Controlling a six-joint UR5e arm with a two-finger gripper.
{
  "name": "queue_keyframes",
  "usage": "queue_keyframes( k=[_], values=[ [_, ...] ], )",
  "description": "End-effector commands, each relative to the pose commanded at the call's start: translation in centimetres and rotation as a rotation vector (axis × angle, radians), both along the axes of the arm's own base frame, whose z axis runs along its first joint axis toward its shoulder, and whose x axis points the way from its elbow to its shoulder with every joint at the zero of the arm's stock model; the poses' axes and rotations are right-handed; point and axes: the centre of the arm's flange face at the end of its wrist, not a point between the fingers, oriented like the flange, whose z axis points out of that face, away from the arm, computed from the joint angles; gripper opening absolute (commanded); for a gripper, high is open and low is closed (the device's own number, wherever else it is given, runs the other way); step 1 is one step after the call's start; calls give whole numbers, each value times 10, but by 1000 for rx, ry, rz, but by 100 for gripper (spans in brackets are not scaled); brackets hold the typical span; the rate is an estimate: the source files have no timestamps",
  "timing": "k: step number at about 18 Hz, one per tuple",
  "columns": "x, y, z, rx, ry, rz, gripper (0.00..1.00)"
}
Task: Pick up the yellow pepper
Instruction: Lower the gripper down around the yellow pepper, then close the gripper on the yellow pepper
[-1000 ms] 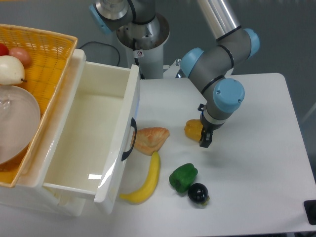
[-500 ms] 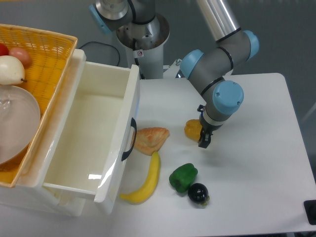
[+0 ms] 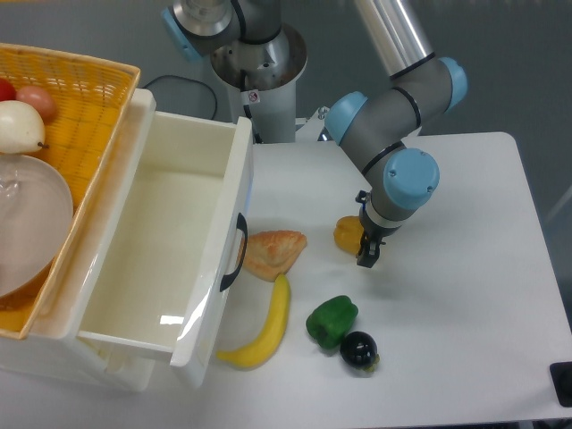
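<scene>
- Yellow-orange and shiny, the yellow pepper [image 3: 347, 233] sits on the white tabletop [image 3: 465, 295], near the middle of the picture.
- Right at the pepper's 3 o'clock side is the tool [image 3: 365, 251], which hangs down from the grey and blue arm [image 3: 393, 116].
- One dark finger [image 3: 368, 253] shows just beside the pepper. The tool is open and does not yet grip the pepper.
- At 9 o'clock from the pepper lies a brown pastry [image 3: 273, 250], shaped like a triangle, close to the drawer front.
- At 7 o'clock from the pepper lies a long curved banana [image 3: 266, 328]. Its top end comes close to the pastry.
- At 6 o'clock from the pepper sits a green pepper [image 3: 332, 320], apart from the yellow one.
- Just beside the green pepper, at its 4 o'clock, is a small round black fruit [image 3: 359, 349].
- On the left of the picture a big white drawer [image 3: 161, 241] stands pulled open.
- Over the drawer's left side sits a yellow woven basket [image 3: 85, 107]. It holds a pale pinkish plate and some round fruits at its far end.
</scene>
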Motion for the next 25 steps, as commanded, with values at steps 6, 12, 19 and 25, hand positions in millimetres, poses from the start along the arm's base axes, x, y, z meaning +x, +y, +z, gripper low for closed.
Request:
queue_keyframes(
  k=[6,12,19,25],
  values=[
    [-2,1,-2,-5,-3,1,54],
    [-18,10,30,30,51,42,40],
    [-26,44,67,105,96,241,40],
    [-3,69,101,134,131,400,41]
  ],
)
